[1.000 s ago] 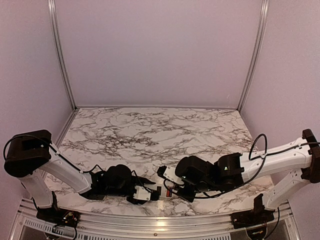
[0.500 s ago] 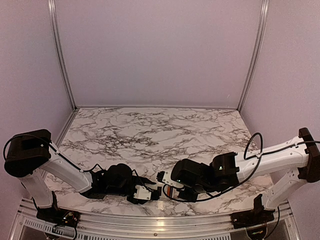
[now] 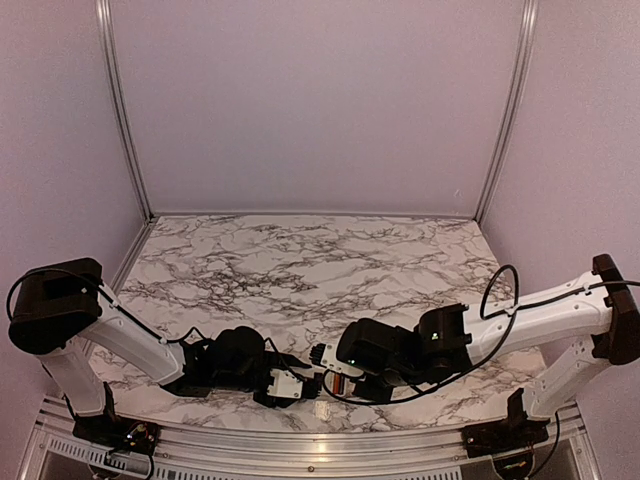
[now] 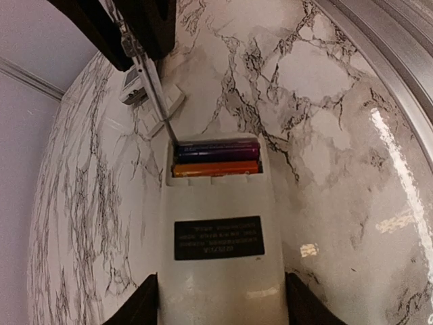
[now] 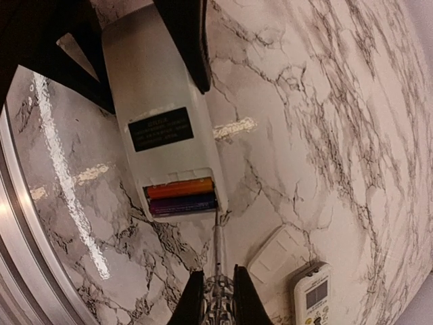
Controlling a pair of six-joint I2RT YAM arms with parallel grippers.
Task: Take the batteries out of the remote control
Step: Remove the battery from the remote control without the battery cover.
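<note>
Marbled worktop (image 3: 300, 260) fills the top view, left gripper (image 3: 288, 388) and right gripper (image 3: 328, 362) close together at its near edge. Left wrist: that gripper clasps the remote control (image 4: 216, 203), cover off, batteries (image 4: 216, 159) (one orange, one dark blue) seated inside. Right wrist: gripper clenched on a thin metal pick (image 5: 216, 247), tip at the compartment edge; levering a cell out looks next. Black label (image 5: 161, 128) unreadable.

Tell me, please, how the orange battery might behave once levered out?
The orange battery is a smooth cylinder, so it would probably roll on the glossy table. It sits snug beside the dark blue battery in the remote control, so it may pop free suddenly.
</note>
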